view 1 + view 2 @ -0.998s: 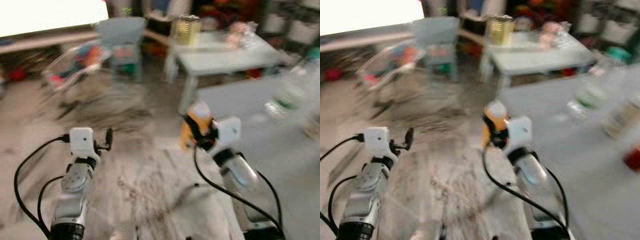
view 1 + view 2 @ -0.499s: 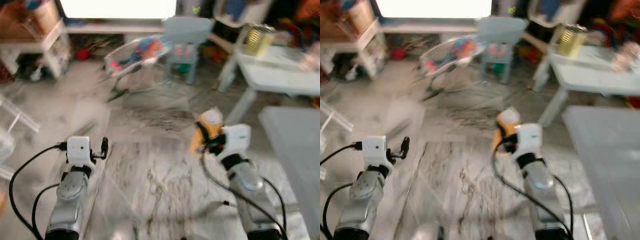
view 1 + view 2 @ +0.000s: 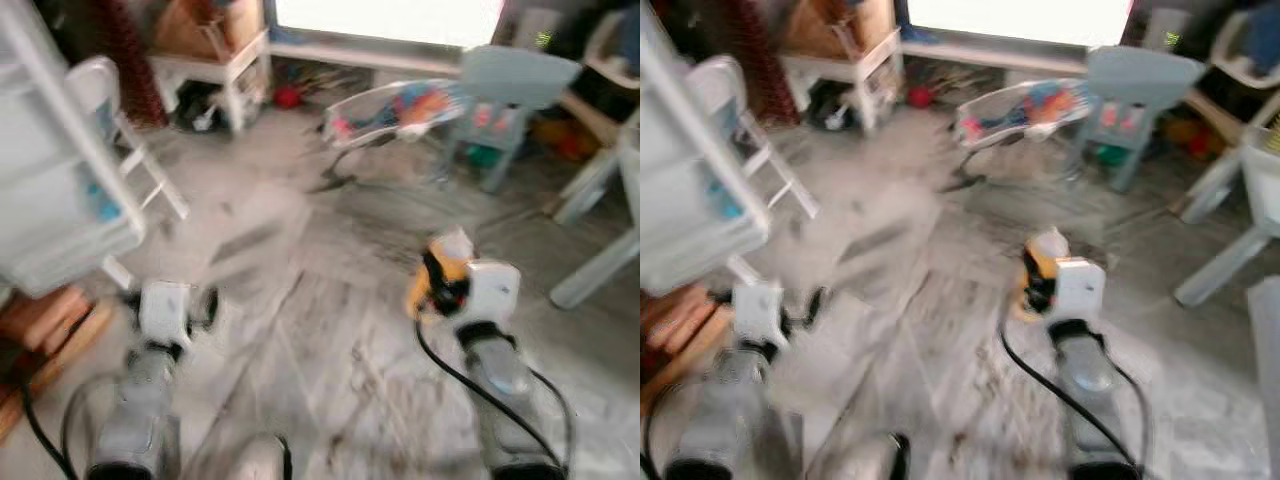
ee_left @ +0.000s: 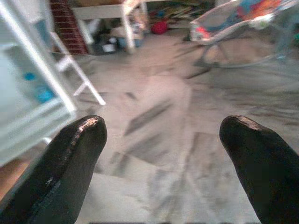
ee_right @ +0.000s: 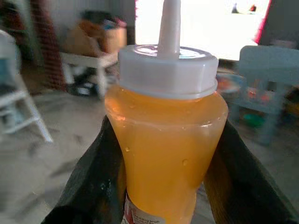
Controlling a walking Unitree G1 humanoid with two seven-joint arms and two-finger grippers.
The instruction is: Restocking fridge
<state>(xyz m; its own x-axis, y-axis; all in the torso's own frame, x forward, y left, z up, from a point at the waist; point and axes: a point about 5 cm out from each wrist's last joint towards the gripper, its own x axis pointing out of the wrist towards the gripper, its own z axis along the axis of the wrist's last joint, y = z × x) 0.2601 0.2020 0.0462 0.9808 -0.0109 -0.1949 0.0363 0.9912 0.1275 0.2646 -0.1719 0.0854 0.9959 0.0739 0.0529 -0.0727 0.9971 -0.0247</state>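
A grey marbled floor (image 3: 330, 330) is stretching across the whole scene, blurred as though the camera is swinging. On the robot's left the fridge's open white door is leaning into view, with a brown wooden piece (image 3: 40, 320) lying low beside it. Farther back, beside a bright TV screen, a white low bench (image 3: 215, 70) is standing with clutter beneath it, a baby bouncer seat (image 3: 395, 108) is resting on the floor in the middle, and a pale blue child's chair (image 3: 505, 100) is standing to its right.

The right gripper (image 5: 163, 186) is reaching forward over the floor, its two black fingers (image 5: 96, 182) clamping either side of an orange squeeze bottle (image 5: 166, 154). The bottle is standing upright in the grip, its white cap (image 5: 168, 70) and thin nozzle pointing up.

The left gripper (image 4: 168, 158) is hanging over bare floor on the robot's left, its fingers (image 4: 70, 163) spread well apart with nothing between them.
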